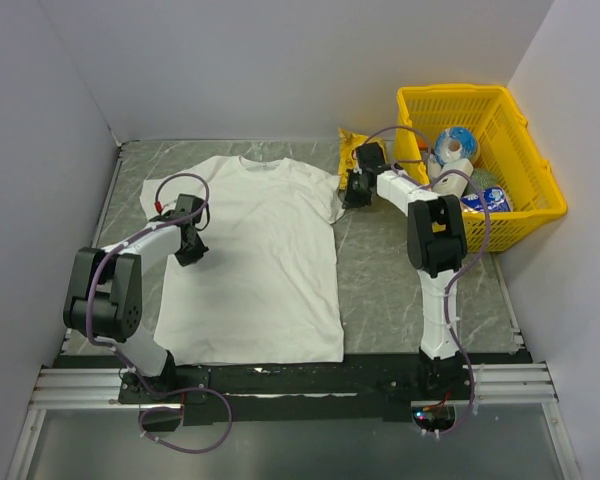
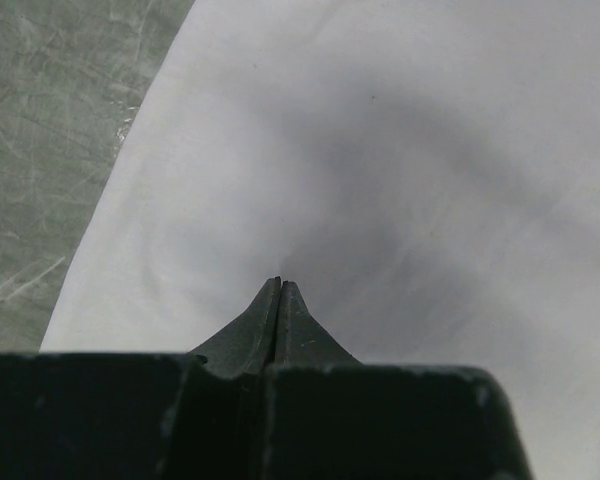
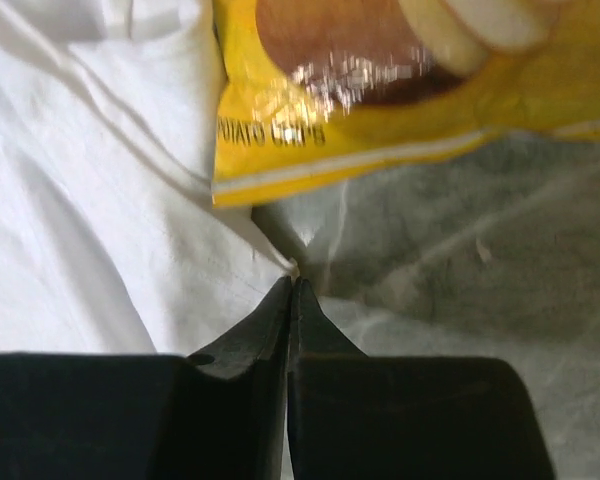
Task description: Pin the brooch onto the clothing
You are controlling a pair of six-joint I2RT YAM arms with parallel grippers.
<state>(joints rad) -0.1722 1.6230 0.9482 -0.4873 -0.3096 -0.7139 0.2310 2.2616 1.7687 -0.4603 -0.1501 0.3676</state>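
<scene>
Pinning looks unstarted: no brooch visible on the T-shirt point(image 1: 250, 260); left tool point(image 2: 280, 284) pinched together against it, right tool point(image 3: 293, 284) together at its sleeve edge.

The white T-shirt point(image 1: 250, 260) lies spread flat on the table point(image 1: 380, 290), left of centre in the top view. Its round neck points toward the upper edge, its hem toward the lower, and both short sleeves are splayed out. The body looks mostly smooth. The sleeve point(image 3: 90, 190) on the frame's right side is rumpled into soft folds.
</scene>
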